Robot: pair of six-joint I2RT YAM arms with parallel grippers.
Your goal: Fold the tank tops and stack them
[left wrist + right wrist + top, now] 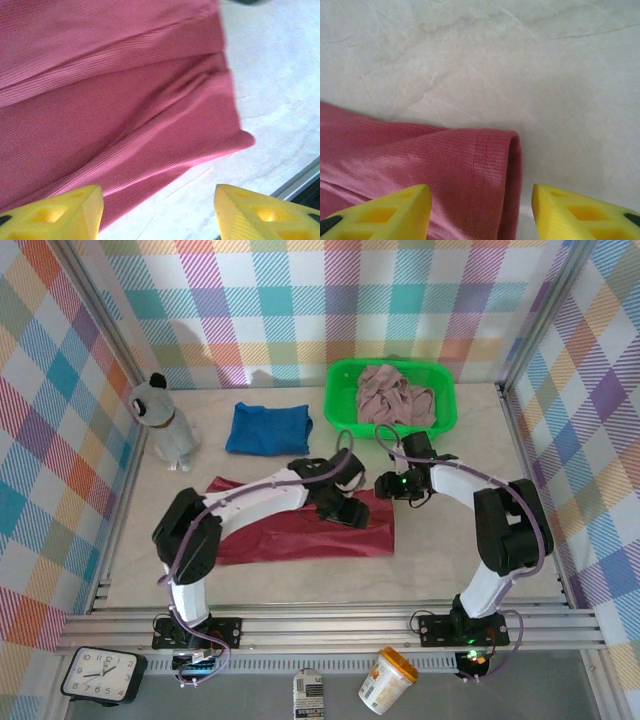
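Overhead view bright and even, diffuse light from above; soft, faint shadows beneath arms on pale table (450, 540). Left wrist view soft: dark red tank top (115, 115) washed toward pink, ribbing slightly blurred, table glaring near-white at upper right. Right wrist view crisper on cloth hem; yellow fingertips (385, 212) out of focus along bottom edge.

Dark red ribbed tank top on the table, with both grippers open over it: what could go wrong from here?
1. The dark red ribbed tank top has a loose, rolled fold edge lying between the fingers of the right gripper. It may spring open, or snag if that gripper lifts away.
2. Under the open left gripper the cloth lies in diagonal creases, so a further fold could come out uneven.
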